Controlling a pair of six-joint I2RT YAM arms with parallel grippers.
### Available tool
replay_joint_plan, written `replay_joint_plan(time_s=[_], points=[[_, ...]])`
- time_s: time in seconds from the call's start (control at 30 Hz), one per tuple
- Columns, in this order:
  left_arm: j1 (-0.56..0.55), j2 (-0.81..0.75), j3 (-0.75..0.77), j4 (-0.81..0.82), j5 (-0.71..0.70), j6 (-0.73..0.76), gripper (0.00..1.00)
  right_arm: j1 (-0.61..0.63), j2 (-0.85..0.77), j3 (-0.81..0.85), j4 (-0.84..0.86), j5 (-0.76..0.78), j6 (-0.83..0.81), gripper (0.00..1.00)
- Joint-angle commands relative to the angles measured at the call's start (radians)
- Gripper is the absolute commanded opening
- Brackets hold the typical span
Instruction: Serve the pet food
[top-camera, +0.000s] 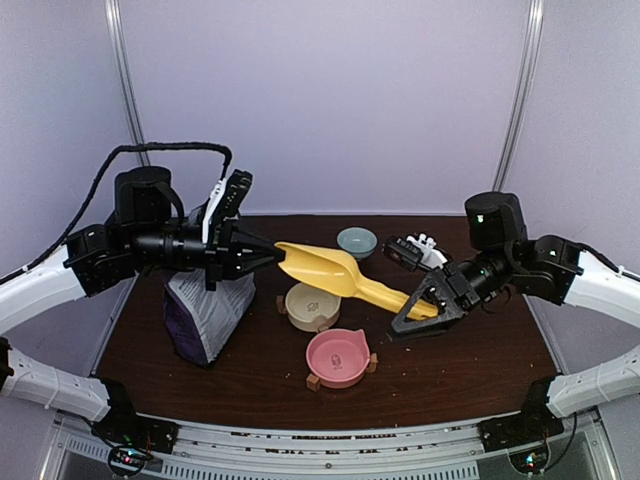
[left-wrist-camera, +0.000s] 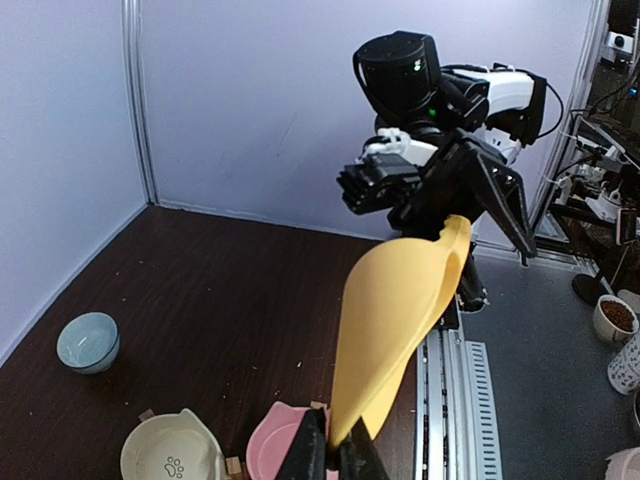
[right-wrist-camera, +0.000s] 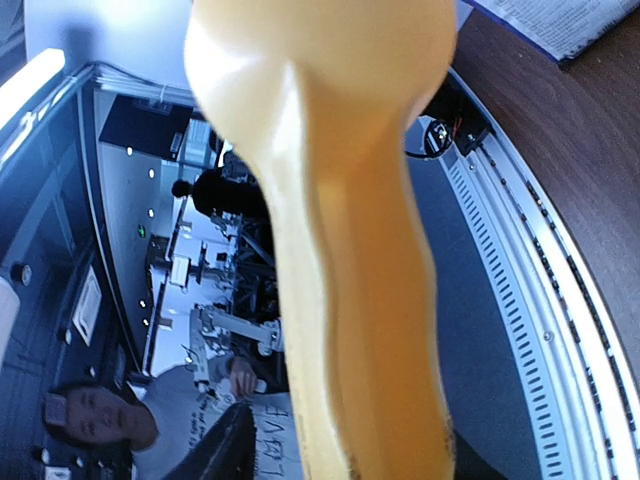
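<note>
As the scoop (top-camera: 322, 266) hangs over the cream bowl (top-camera: 312, 306), we find the left hand (top-camera: 270, 252) pinched shut on its rim, likely to take it over. The right hand (top-camera: 420, 305) is opening around the handle's end. No pet food shows on the table; we judge it is inside the bag (top-camera: 205, 315) left of that bowl.

A robot laboratory: a test booth inside a bigger workroom.

Two robot arms, the left arm (top-camera: 40, 285) and the right arm (top-camera: 605, 285), are fixed by a metal rail (top-camera: 330, 440) at the edge of a dark table (top-camera: 450, 360). Plain pale walls (top-camera: 330, 100) with metal posts (top-camera: 122, 70) close it in. Beyond the booth there are other rigs (right-wrist-camera: 215, 330), ceiling lights (right-wrist-camera: 30, 90) and a person (right-wrist-camera: 90, 415).
</note>
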Motion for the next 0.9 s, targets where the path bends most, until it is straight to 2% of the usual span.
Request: replay_joint_plan(time_s=[0.0,0.2,0.43,0.53,0.63,0.87], points=[[0.004,-0.018,-0.043,0.049,-0.072,-0.079,0.0,-0.029,-0.005,0.005,-0.028,0.084,-0.084,0.62],[0.011,-0.016,-0.042,0.018,-0.113,-0.221,0.0,-0.107,-0.061,-0.016,0.073,0.237,-0.113,0.79],[0.021,-0.056,-0.004,-0.054,-0.161,-0.362,0.0,-0.14,-0.133,-0.105,0.208,0.43,-0.14,0.84],[0.025,-0.068,-0.002,-0.03,-0.14,-0.43,0.0,-0.142,-0.147,-0.152,0.341,0.496,-0.12,0.86],[0.027,-0.068,0.023,-0.058,-0.145,-0.482,0.0,-0.14,-0.148,-0.187,0.459,0.499,-0.08,0.87],[0.031,-0.071,0.031,-0.079,-0.154,-0.546,0.0,-0.128,-0.132,-0.19,0.561,0.486,-0.073,0.88]])
